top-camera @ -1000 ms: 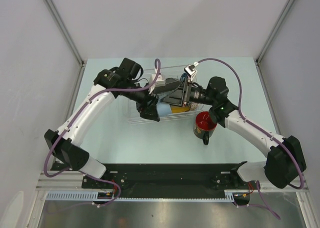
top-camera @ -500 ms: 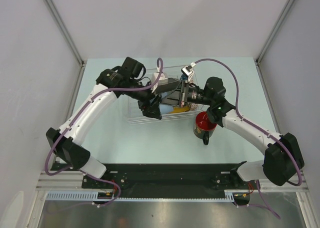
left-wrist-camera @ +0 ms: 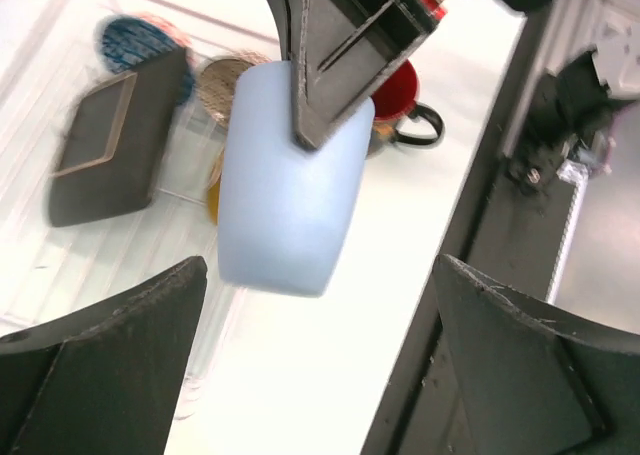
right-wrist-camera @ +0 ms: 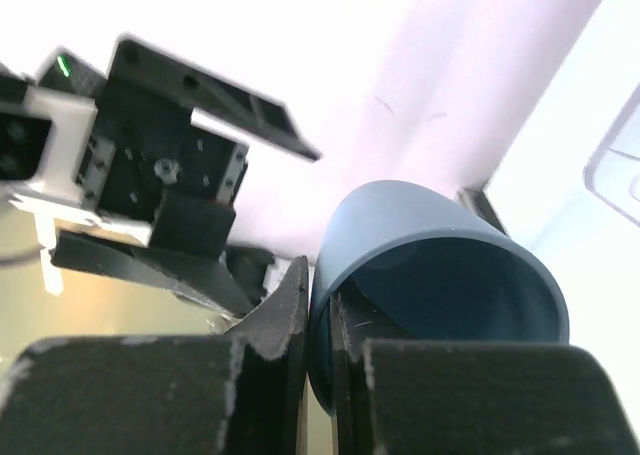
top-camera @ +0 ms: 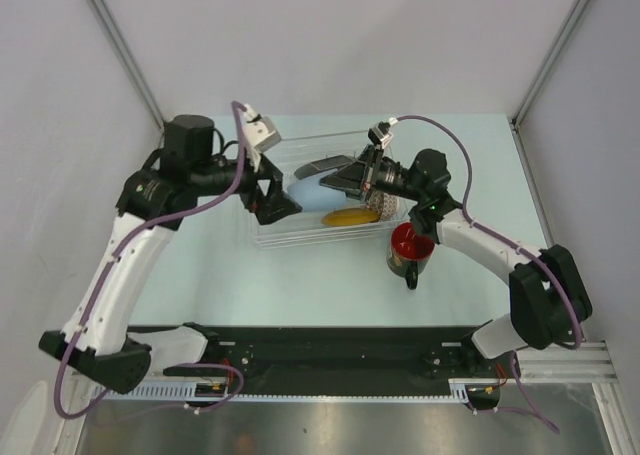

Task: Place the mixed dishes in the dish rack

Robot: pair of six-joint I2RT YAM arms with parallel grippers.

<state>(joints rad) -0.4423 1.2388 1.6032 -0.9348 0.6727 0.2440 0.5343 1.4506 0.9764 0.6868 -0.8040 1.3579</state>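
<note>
The clear dish rack [top-camera: 268,237] stands mid-table. My right gripper [top-camera: 345,182] is shut on the rim of a light blue cup [top-camera: 309,188], one finger inside the wall [right-wrist-camera: 440,275], and holds it above the rack. In the left wrist view the cup [left-wrist-camera: 285,175] hangs from the right fingers [left-wrist-camera: 340,65]. My left gripper [top-camera: 283,207] is open and empty, just left of the cup. The dark square plate [left-wrist-camera: 110,150], the mosaic bowl [left-wrist-camera: 145,40] and the yellow dish lie in the rack. The red-rimmed mug [top-camera: 408,250] stands on the table right of the rack.
A round brownish dish [left-wrist-camera: 222,85] lies in the rack beside the dark plate. The black base rail [top-camera: 330,345] runs along the near edge. Grey walls close the table's left, right and back sides.
My left gripper has pulled away from the cup toward the left, its arm swinging back. The right gripper keeps the cup, now plainly visible over the rack.
</note>
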